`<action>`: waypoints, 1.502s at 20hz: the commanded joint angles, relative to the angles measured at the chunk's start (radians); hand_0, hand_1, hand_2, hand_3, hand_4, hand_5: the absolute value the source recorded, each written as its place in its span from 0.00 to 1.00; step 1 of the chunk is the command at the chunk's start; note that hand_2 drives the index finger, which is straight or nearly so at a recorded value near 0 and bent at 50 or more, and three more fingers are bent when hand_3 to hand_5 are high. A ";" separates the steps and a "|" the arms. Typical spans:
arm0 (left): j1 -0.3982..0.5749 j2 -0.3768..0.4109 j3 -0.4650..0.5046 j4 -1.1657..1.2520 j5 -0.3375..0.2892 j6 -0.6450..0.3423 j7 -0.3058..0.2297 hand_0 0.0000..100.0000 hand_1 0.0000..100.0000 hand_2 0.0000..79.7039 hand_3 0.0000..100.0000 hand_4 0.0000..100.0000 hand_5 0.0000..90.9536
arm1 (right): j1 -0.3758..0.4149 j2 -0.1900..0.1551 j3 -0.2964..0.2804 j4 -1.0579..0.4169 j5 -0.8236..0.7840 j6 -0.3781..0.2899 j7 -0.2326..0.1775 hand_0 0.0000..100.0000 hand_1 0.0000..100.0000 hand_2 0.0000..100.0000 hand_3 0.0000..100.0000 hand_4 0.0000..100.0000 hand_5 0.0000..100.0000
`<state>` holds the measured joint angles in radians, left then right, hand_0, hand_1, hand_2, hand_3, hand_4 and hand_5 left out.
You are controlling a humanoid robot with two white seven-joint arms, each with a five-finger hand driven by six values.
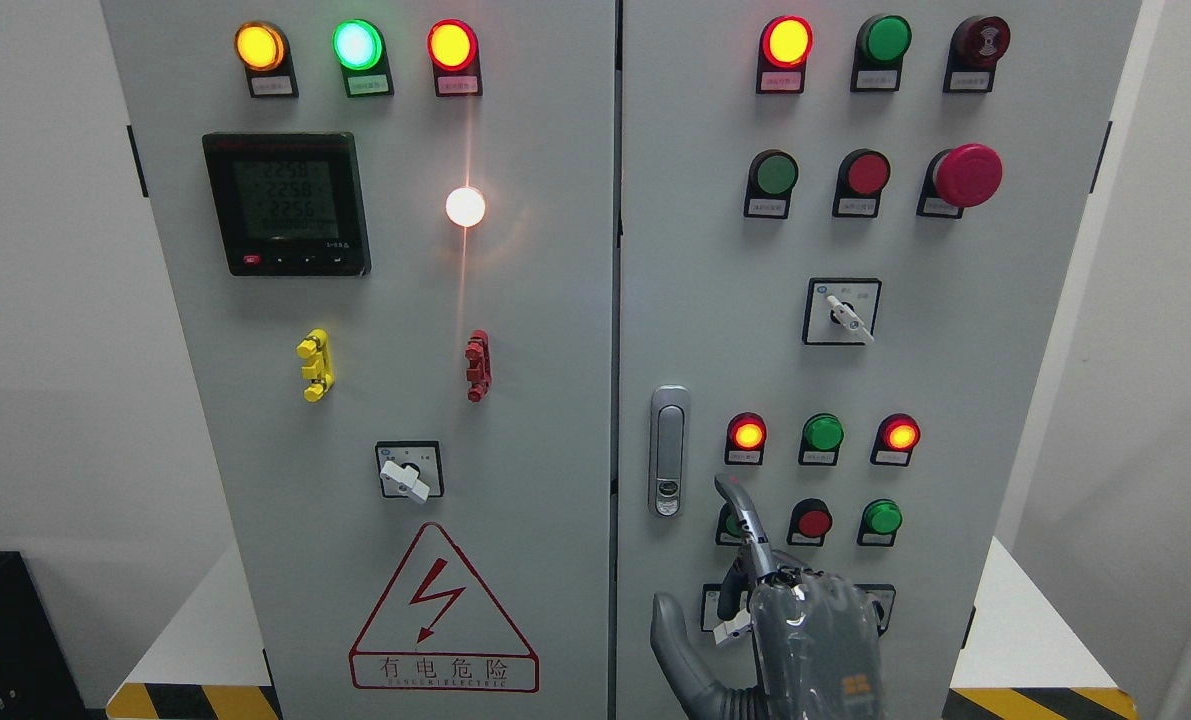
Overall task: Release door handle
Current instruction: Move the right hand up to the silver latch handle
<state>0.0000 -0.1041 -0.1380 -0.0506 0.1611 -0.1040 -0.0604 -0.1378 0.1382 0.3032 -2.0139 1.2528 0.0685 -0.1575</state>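
Grey metal fills our head view: a cabinet (pixel 515 420) with two doors, the door handle (pixel 668 450) set near the left edge of the right-hand door, beside the seam. Its long axis runs straight up and down, flush against the panel, keyhole end pointing down. Our right hand (pixel 755 600) rises from the bottom edge, below and to the right of the handle, clearly apart from it. One finger (pixel 745 520) stretches upward and the thumb is splayed left, but we read the hand as nearly closed and holding nothing. We judge the release done; what remains, if anything, is drawing the arm away. Our left hand does not show.
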 commanded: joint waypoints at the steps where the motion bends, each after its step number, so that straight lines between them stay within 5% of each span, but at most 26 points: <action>1: 0.009 0.000 0.000 0.000 0.000 0.000 0.001 0.12 0.56 0.00 0.00 0.00 0.00 | -0.022 0.001 0.048 0.082 0.105 0.016 0.010 0.56 0.32 0.00 0.86 0.91 1.00; 30: 0.009 0.000 0.000 0.000 0.000 0.000 0.001 0.12 0.56 0.00 0.00 0.00 0.00 | -0.111 0.001 0.047 0.254 0.162 0.111 0.015 0.57 0.30 0.00 0.87 0.92 1.00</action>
<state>0.0000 -0.1040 -0.1381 -0.0506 0.1611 -0.1040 -0.0605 -0.2325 0.1394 0.3505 -1.8060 1.4129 0.1747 -0.1456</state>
